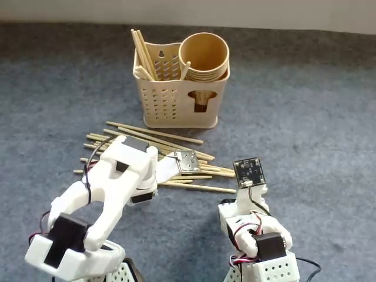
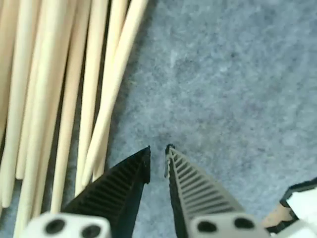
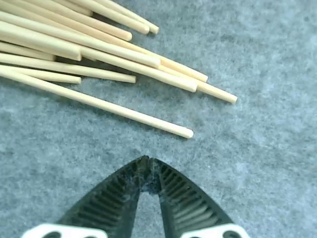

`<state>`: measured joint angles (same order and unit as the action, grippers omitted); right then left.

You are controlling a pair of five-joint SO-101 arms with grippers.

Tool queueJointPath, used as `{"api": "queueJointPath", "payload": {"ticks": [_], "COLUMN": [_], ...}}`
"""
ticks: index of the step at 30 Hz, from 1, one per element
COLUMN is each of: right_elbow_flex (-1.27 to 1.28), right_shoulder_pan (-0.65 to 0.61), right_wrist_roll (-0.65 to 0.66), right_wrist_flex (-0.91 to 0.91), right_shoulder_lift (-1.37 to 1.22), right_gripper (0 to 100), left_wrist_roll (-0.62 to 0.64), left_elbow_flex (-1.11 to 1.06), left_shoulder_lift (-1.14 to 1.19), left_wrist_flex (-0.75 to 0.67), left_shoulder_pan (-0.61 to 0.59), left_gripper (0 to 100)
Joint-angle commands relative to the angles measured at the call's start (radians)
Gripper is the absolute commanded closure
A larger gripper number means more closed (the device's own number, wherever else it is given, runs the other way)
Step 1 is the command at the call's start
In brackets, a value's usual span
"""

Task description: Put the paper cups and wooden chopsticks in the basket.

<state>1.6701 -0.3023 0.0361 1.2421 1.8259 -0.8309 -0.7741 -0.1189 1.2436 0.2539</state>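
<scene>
A cream perforated basket stands at the back, with stacked paper cups in one compartment and a few wooden chopsticks upright in the other. Several loose chopsticks lie in a pile on the grey carpet in front of it. My left gripper hovers just above bare carpet beside the pile, its jaws a narrow gap apart and holding nothing. My right gripper is shut and empty, a short way from the tip of the nearest chopstick.
Grey carpet covers the whole surface, with open room to the right of the pile and beside the basket. The left arm's white body reaches over the pile's near side. The right arm stands at the lower right.
</scene>
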Motion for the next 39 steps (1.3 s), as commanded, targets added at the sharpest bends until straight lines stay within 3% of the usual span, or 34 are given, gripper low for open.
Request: {"api": "queueJointPath", "payload": {"ticks": [1,8,18,27,35,39], "right_elbow_flex": [0.113,0.113,0.113,0.113,0.113,0.113], "right_shoulder_pan": [-0.002,-0.002,-0.002,-0.002,-0.002,-0.002], "right_wrist_roll": [0.012,0.012,0.012,0.012,0.012,0.012], "right_wrist_flex": [0.005,0.005,0.005,0.005,0.005,0.005], "right_shoulder_lift": [0.01,0.01,0.01,0.01,0.01,0.01], "right_gripper": [99.1,99.1,99.1,99.1,99.1,99.1], "left_wrist_roll": [0.046,0.052,0.101,0.104,0.101,0.101], "left_elbow_flex": [0.039,-0.001,-0.122,-0.117,-0.087,-0.084], "left_shoulder_lift": [-0.183,-0.351,-0.348,-0.17,-0.105,-0.142], "left_wrist_flex": [0.084,0.071,-0.229,-0.376,-0.373,-0.278], "left_shoulder_pan": [-0.007,-0.007,0.004,0.007,0.012,0.005], "left_gripper": [92,87,86,87,93,93]}}
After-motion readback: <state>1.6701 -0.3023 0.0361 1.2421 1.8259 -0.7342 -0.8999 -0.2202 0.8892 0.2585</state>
